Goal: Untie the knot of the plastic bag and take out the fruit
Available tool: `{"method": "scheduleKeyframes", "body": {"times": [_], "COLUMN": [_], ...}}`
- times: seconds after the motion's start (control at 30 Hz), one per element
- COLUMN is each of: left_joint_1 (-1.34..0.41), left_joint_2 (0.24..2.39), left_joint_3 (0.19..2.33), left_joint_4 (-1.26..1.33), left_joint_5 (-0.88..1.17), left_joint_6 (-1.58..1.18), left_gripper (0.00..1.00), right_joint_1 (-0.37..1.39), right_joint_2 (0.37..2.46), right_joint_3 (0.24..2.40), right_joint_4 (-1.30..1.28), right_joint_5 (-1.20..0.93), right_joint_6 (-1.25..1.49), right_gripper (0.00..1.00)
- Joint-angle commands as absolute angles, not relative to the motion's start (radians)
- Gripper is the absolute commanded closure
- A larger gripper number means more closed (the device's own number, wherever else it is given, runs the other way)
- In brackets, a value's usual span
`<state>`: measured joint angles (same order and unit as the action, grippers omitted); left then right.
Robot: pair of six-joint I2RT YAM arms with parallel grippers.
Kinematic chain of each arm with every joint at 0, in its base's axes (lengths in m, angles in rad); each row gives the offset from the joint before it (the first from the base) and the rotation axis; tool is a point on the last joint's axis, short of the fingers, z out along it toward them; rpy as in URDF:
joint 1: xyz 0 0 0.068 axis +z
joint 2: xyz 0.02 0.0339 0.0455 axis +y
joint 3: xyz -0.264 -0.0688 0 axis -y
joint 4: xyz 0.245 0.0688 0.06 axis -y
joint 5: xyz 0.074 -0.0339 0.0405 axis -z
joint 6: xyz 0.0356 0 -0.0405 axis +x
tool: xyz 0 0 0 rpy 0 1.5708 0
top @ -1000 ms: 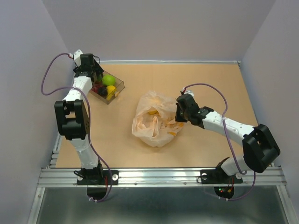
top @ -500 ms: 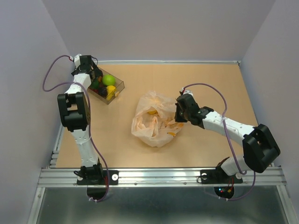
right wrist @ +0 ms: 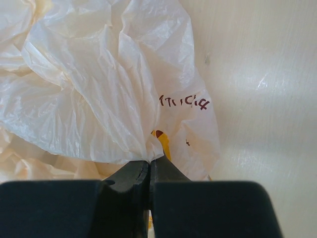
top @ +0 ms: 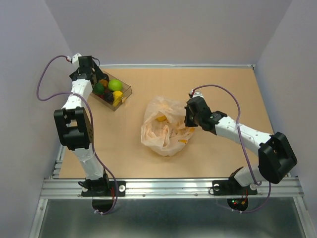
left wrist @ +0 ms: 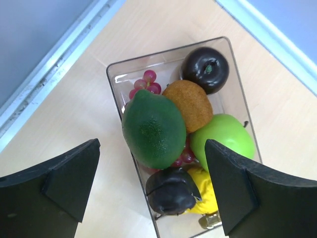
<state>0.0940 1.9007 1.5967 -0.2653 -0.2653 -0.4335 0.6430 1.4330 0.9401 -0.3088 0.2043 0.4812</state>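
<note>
My left gripper (left wrist: pixel 151 166) hangs spread, clear tray (left wrist: pixel 115 84) directly below; right arm bends inward, right gripper (right wrist: pixel 149 163) pinching the plastic bag (right wrist: pixel 99 89).

right tool (right wrist: pixel 149 165) pinching plastic bag (right wrist: pixel 99 84), jaws closed

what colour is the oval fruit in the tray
Dark green oval fruit; left wrist view shows it best.

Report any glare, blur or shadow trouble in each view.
Top external: even soft light, faint shadows, the plastic bag small but readable. Left wrist: the clear tray and its fruit sharp, small highlight on the black round piece. Right wrist: bag washed out near white, glare patches on the table, right tool a dark, soft silhouette.
</note>
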Motion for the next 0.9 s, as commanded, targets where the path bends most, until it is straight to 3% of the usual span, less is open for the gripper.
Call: {"method": "scheduleKeyframes", "body": {"times": [0.0,0.2,0.37,0.5,0.63,0.87], "left_joint_1": [0.098,-0.059,-0.418,-0.609,-0.837,-0.971], "left_joint_2": [1.806,1.594,1.36,1.229,1.17,1.264], "left_joint_3": [1.568,1.428,1.25,1.126,0.976,0.916], "left_joint_4": [-0.307,-0.292,-0.233,-0.155,-0.062,0.036], "left_joint_5": [-0.284,-0.239,-0.216,-0.192,-0.215,-0.308], "left_joint_6": [-0.42,-0.397,-0.356,-0.354,-0.328,-0.275], "left_gripper": [0.01,0.02,0.06,0.09,0.14,0.23], "right_joint_1": [0.653,0.653,0.652,0.652,0.652,0.652], "right_joint_2": [1.402,1.401,1.396,1.39,1.39,1.378], "right_joint_3": [1.017,1.032,1.042,1.068,1.101,1.154], "right_joint_4": [-0.284,-0.282,-0.282,-0.284,-0.284,-0.288], "right_joint_5": [0.226,0.232,0.238,0.247,0.265,0.262], "right_joint_6": [0.436,0.422,0.411,0.399,0.37,0.316], "right_gripper": [1.0,1.0,0.99,1.0,1.0,1.0]}}
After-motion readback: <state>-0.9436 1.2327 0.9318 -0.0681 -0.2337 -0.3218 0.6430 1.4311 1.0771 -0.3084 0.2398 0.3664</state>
